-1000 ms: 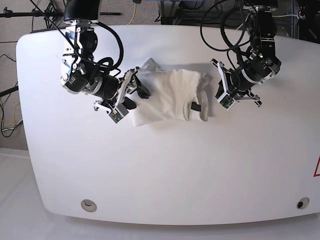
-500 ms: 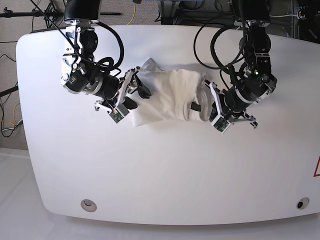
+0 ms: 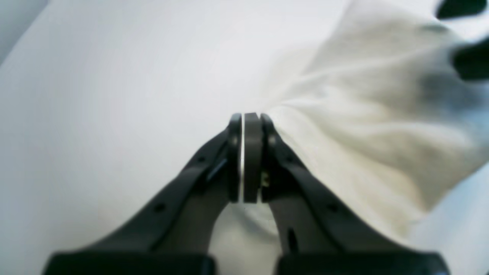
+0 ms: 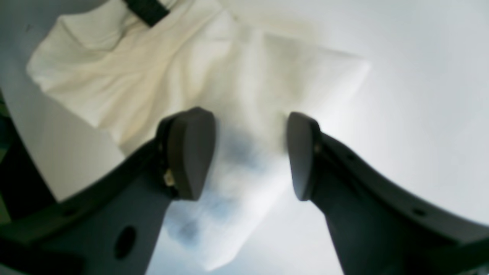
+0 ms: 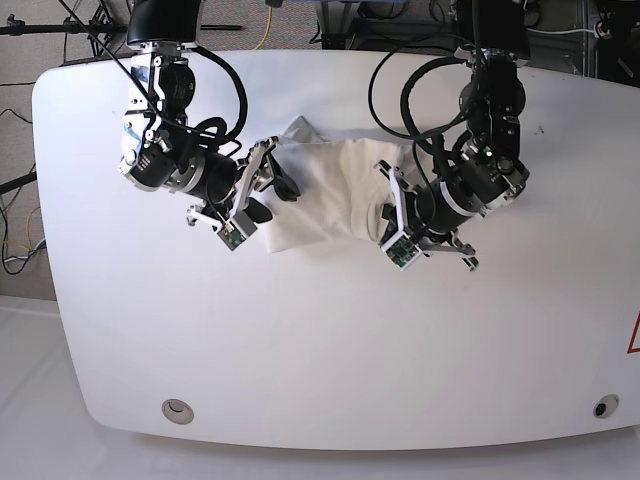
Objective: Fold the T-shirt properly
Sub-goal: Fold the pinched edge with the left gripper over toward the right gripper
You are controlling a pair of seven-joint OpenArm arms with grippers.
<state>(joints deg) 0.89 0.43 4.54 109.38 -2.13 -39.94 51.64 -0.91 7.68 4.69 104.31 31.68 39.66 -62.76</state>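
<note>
White cloth, the T-shirt lay half-folded mid-counter. The left end effector was pressed together at its edge, whether pinching cloth I cannot tell; the right end effector hung spread over its other end. Judged mid-fold, the next move called for the right closing on cloth.

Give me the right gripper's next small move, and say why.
Probably close the right gripper on the cloth beneath it. Its jaws stand open astride one end of the T-shirt, with cloth between the pads and nothing held. The left gripper sits shut against the other end, so this end likely needs a grip before any fold.
</note>
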